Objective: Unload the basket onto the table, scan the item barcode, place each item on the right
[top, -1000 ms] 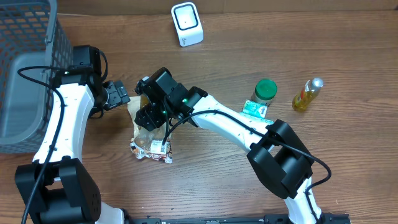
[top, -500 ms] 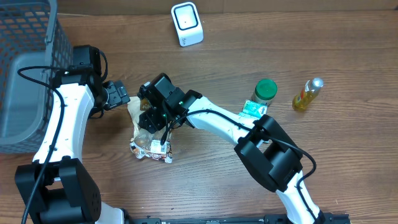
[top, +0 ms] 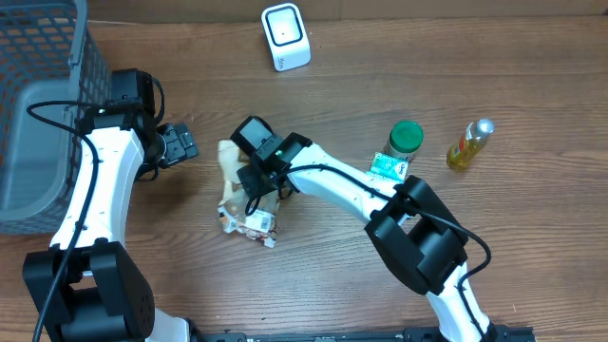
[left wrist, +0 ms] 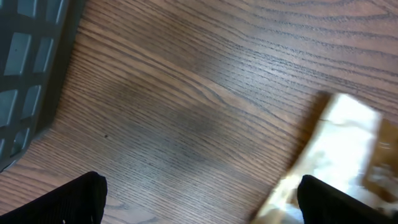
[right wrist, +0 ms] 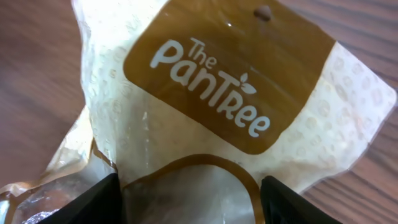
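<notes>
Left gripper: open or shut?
Open. The left gripper has its fingers wide apart at the edges of its wrist view, holding nothing.

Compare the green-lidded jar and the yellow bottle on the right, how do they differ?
The green-lidded jar is squat and wide; the yellow bottle is slim. The jar has a broad green lid, the bottle a small silver cap. The jar sits beside a small packet; the bottle stands apart, farther right. Both rest on the wooden table, and neither is held.

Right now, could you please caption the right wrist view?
Right claw straddling a cream-and-brown PanTree bag on the wooden table.
</notes>
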{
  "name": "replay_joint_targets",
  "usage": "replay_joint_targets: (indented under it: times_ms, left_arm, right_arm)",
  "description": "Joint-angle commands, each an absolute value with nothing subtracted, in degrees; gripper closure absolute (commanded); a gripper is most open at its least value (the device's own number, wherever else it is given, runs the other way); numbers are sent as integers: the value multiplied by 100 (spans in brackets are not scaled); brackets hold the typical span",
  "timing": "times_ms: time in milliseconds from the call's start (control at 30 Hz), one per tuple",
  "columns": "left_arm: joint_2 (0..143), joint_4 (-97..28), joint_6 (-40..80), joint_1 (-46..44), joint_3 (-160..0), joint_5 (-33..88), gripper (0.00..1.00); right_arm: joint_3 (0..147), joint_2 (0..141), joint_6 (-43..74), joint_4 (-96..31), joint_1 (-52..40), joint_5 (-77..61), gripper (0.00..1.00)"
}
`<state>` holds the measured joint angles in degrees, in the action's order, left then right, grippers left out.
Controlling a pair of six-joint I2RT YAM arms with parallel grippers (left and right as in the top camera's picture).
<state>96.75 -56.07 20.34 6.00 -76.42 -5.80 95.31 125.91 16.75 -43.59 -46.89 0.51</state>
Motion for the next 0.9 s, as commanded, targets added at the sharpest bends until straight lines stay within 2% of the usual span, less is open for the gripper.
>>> replay_joint_targets:
  times_ms: [0, 133, 267, 333, 400, 433, 567, 667, 867]
  left_arm:
    - [9546, -5607, 1907, 582, -7673, -574, 0]
    - [9546, -5607, 1907, 582, -7673, -574, 1]
    - [9546, -5607, 1907, 582, -7673, -572, 1]
    - [9546, -5607, 1907, 582, -7673, -572, 0]
    - [9546, -5607, 1907, 582, -7673, -574, 1]
    - [9546, -5607, 1907, 582, -7673, -574, 1]
    - [9546, -5607, 1907, 582, -7673, -574, 0]
    - [9546, -5607, 1907, 582, -7673, -574, 0]
    - [9546, -5607, 1907, 582, -7673, -574, 0]
  right_arm:
    - [9426, 12486, 2403, -4801, -4418, 1094, 33]
    - [9426, 12182, 3015, -5231, -4244, 1199, 32]
    - [9629, 11655, 2987, -5459, -4193, 1179, 32]
    - [9712, 11312, 2803, -5435, -4217, 1177, 29]
    - [9717, 11054, 2650, -5371, -4230, 1177, 21]
    - [9717, 10962, 2574, -5354, -4230, 1177, 14]
    - [9706, 10958, 1909, -5323, -4182, 1175, 4]
    - [9655, 11126, 1444, -5306, -4119, 1173, 0]
    - [9594, 11664, 445, -5155, -3929, 1070, 0]
